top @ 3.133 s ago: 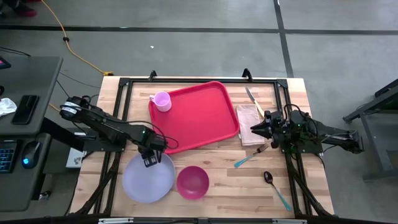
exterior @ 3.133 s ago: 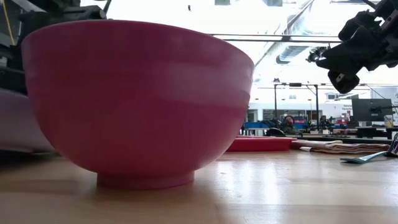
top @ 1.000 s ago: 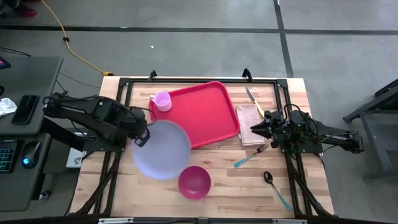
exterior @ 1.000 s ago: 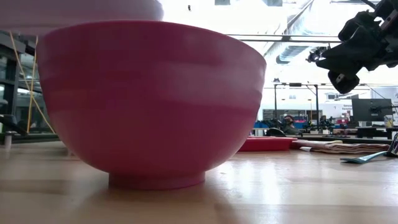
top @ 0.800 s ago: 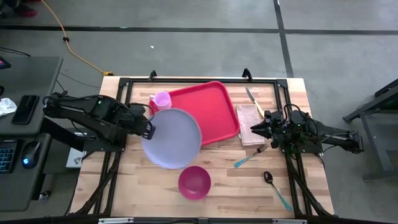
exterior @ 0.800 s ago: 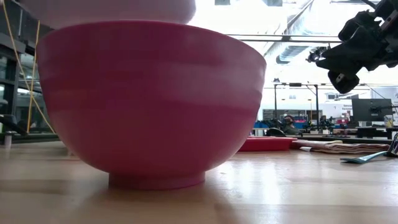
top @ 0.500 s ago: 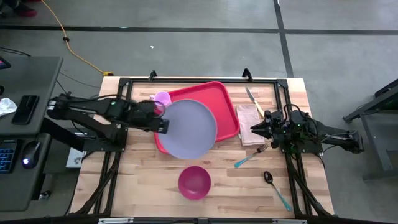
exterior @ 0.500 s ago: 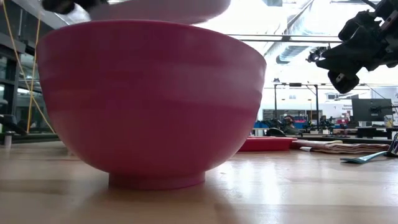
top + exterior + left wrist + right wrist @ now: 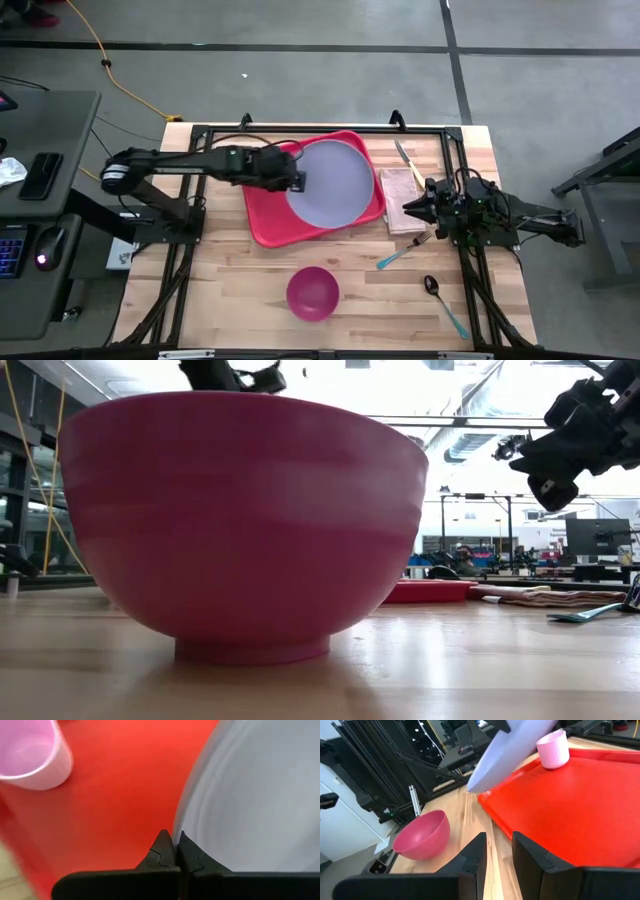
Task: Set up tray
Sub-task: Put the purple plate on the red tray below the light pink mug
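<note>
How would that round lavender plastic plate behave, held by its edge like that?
The round lavender plastic plate probably is stiff: pinched only at its rim by the left gripper, it hangs tilted over the red plastic tray without sagging. It is likely light for its width, as one narrow pinch carries it. Its smooth surface might slip.

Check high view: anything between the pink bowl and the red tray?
Nothing: in the high view only bare wooden tabletop lies between the pink bowl and the red tray's near rim.
</note>
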